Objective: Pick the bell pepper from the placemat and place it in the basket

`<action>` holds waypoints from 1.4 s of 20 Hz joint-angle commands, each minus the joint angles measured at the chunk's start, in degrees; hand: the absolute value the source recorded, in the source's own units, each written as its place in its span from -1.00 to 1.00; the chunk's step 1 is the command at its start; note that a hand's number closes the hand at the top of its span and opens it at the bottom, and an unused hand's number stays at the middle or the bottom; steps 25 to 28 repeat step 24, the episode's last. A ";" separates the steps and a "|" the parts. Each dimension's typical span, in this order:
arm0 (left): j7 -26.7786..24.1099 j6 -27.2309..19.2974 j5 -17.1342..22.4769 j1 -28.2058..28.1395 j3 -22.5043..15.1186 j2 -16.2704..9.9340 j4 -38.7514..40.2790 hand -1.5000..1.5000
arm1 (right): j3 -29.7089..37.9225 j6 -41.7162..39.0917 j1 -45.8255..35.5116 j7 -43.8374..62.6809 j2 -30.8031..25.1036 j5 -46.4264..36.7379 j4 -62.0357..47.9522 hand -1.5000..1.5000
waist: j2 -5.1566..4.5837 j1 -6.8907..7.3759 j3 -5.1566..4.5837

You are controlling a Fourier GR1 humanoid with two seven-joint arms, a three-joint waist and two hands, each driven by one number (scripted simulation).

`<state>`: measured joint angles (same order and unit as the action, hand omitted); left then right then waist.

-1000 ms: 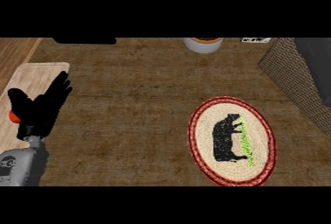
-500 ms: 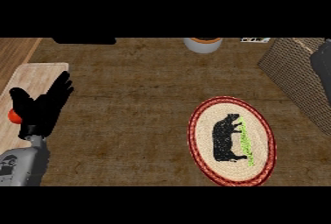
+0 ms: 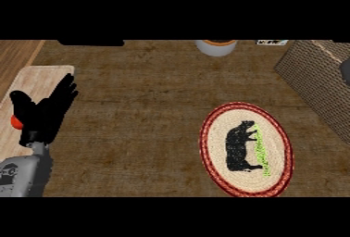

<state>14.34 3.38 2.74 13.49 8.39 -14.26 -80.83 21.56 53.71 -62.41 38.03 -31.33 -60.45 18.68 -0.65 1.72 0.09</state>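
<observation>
From the head view I see my left hand at the left side of the counter, fingers straight and slightly apart, pointing up and away from me, holding nothing. It rests open above a pale wooden board that lies along the counter's left edge. Just behind the hand's thumb side a small patch of orange-red peeks out; most of it is hidden by the hand, so I cannot tell what it is.

Only a small part of my right arm and hand shows, at the right edge over the basket.

The oval placemat lies right of centre, woven, with a red rim, a black animal figure and a thin green stripe beside that figure. I see no bell pepper on it, and I cannot place the pepper with certainty anywhere in this view.

The basket, brown wicker, stands at the right edge, well apart from my left hand and just beyond the placemat's upper right. Only its side wall shows, so I cannot tell what is inside.

At the top edge stands a light round container with orange contents visible at its rim. A dark flat shape sits along the top edge to its left.
</observation>
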 commanded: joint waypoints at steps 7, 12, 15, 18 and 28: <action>-0.92 -0.32 -0.47 -2.21 0.27 0.34 -0.37 0.00 | 6.90 11.97 2.77 -4.06 -1.00 8.18 10.20 -1.00 | 0.81 -1.76 -0.05; -0.68 0.25 0.50 -3.32 2.96 -1.96 0.12 0.00 | 11.04 9.80 12.46 -8.85 0.33 18.11 24.01 -1.00 | 1.60 -4.16 -0.05; -2.12 0.90 1.72 -5.35 3.61 -1.16 0.04 0.00 | 10.46 3.85 20.85 -6.93 1.43 21.21 34.20 -1.00 | 1.62 -4.24 -0.15; -2.04 -0.20 0.60 -6.89 2.98 -0.41 -0.68 0.00 | 10.33 -3.50 29.19 -6.48 1.60 25.89 43.12 -1.00 | 2.09 -5.80 -0.16; -2.29 -1.26 -0.32 -6.32 2.44 0.26 -1.03 0.00 | 10.03 -14.39 45.66 -3.14 3.45 32.41 63.30 -1.00 | 1.91 -6.11 -0.20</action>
